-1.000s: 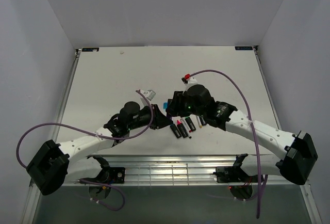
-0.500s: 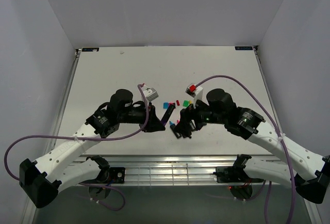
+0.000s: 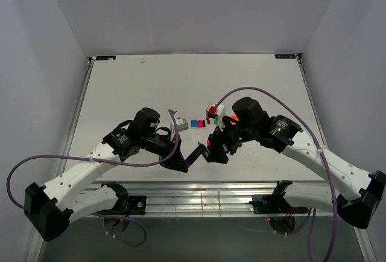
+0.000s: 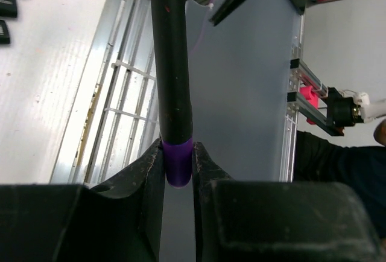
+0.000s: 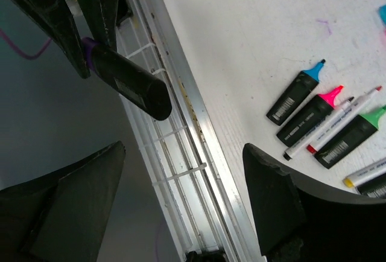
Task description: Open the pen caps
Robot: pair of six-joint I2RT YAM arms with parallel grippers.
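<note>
A black marker (image 4: 170, 63) points away from my left gripper (image 4: 178, 171), whose fingers are shut on its purple pen cap (image 4: 178, 162). From above, that marker (image 3: 196, 153) slants over the white table, between the left gripper (image 3: 183, 160) and the right gripper (image 3: 218, 148). My right gripper (image 5: 181, 195) is open and holds nothing. The marker's blunt black end (image 5: 151, 99) hangs just ahead of its gap. Loose blue (image 3: 194, 123), pink (image 3: 201, 123) and green (image 3: 215, 120) pen caps lie behind the grippers.
Uncapped markers lie in a row on the white table: blue-tipped (image 5: 295, 99), pink-tipped (image 5: 310, 114), green-tipped (image 5: 353, 135), with a thin white pen (image 5: 332, 123) between them. The metal front rail (image 5: 181, 123) runs under both grippers.
The right gripper has opened wide and moved toward the front edge. The left gripper has carried the purple-capped marker down toward the front edge.
</note>
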